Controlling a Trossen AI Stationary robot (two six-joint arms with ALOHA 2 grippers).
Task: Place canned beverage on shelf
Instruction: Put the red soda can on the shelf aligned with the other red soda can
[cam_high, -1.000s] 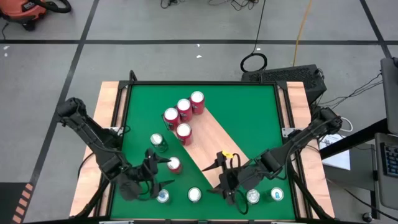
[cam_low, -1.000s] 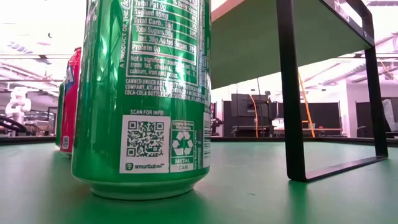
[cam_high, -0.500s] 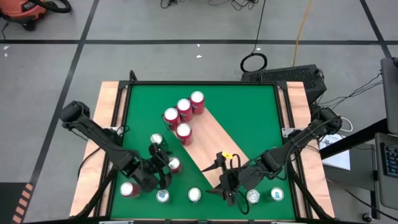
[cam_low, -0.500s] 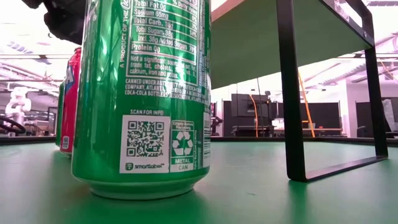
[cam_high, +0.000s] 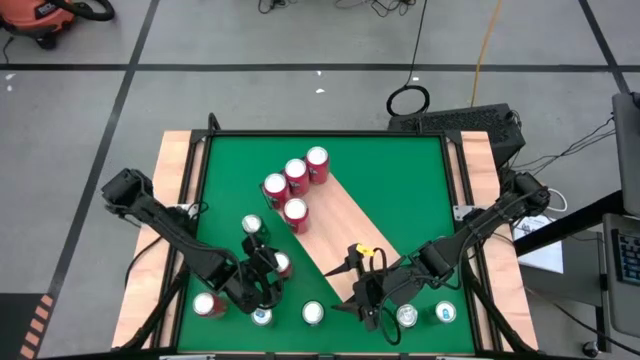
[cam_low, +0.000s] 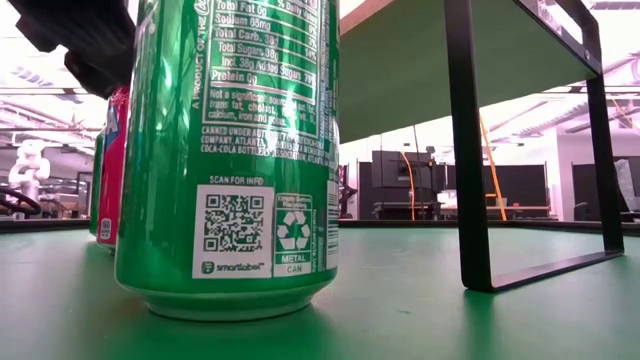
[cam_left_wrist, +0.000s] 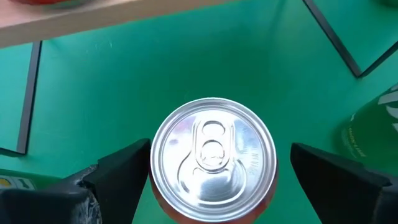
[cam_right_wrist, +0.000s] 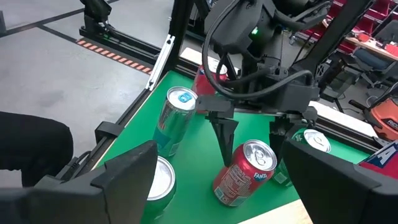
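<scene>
The left gripper (cam_left_wrist: 213, 180), jaws released, is straddling a red can (cam_left_wrist: 212, 162) at lower centre, needing only to clench.

I have the left arm reaching in from the table's left edge, elbow bent out past the side, with the left gripper (cam_high: 262, 277) pointing down near the front of the table, its two fingers (cam_left_wrist: 121, 171) spread wide apart with nothing clamped between them. My right arm comes in from the right edge, folded low and stretched across the front, and the right gripper (cam_high: 347, 285) rests level, aimed toward the left arm. Its fingers (cam_right_wrist: 127, 171) also stand wide open and empty, and from its wrist camera I see the left gripper slanting down.
</scene>
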